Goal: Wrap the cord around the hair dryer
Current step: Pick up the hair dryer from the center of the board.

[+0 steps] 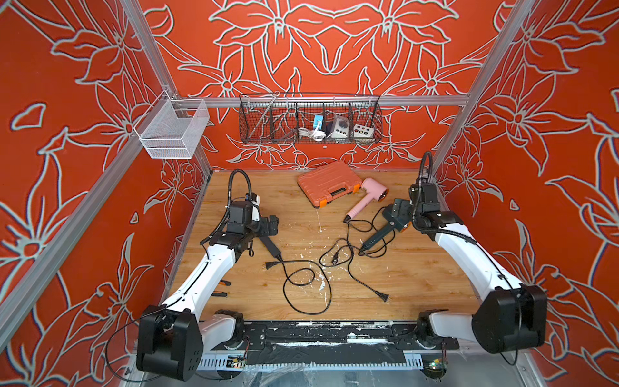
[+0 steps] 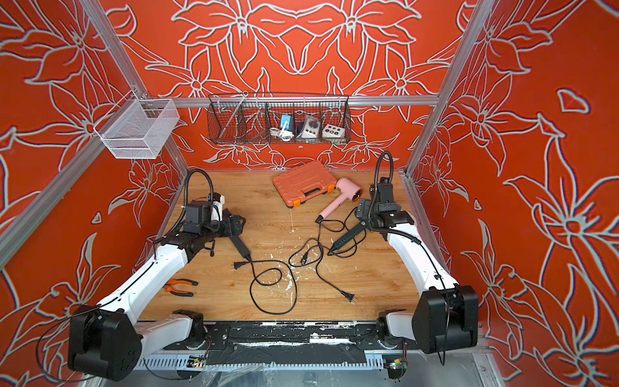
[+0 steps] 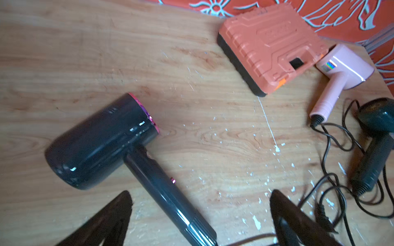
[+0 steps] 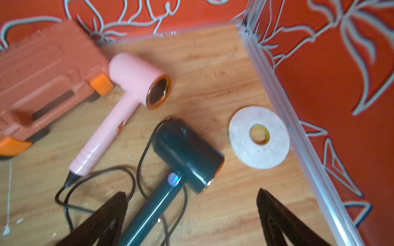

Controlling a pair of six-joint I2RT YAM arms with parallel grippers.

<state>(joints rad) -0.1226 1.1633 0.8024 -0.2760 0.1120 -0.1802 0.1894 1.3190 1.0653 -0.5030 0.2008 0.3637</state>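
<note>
**3 hair dryers on the table with cords loose, both grippers spread wide**

The wooden tabletop (image 1: pixel 418 274) fills the floor of the red, flower-patterned enclosure. 2 white-and-black arms reach in from the near edge.

The left gripper (image 3: pixel 200 194) hangs over the black hair dryer (image 3: pixel 100 140) at the left-centre of the table. Its fingers are set far apart and clamp nothing. In the left wrist view the dryer's handle runs between them.

The right gripper (image 4: pixel 191 192) is just as wide and holds nothing. It hangs over the teal hair dryer (image 4: pixel 187 155) on the right side. Whether either gripper touches its dryer cannot be told.

On the back rail hangs a black wire basket (image 1: pixel 264 124) with small devices in its right compartments. A white mesh basket (image 1: pixel 174 134) hangs at the left corner.

An orange tool case (image 1: pixel 326 182) lies flat near the back wall. The pink hair dryer (image 1: pixel 366 196) lies just beside the case's right end, its handle pointing toward the centre.

The black dryer's cord (image 1: pixel 284 293) sprawls in loops toward the near edge. The other 2 cords (image 1: pixel 363 284) cross each other mid-table, and 1 ends in a plug (image 1: pixel 383 296).

A white tape roll (image 4: pixel 241 138) lies flat by the right wall, near the teal dryer. Orange-handled pliers (image 2: pixel 181 287) lie beside the left arm.
</note>
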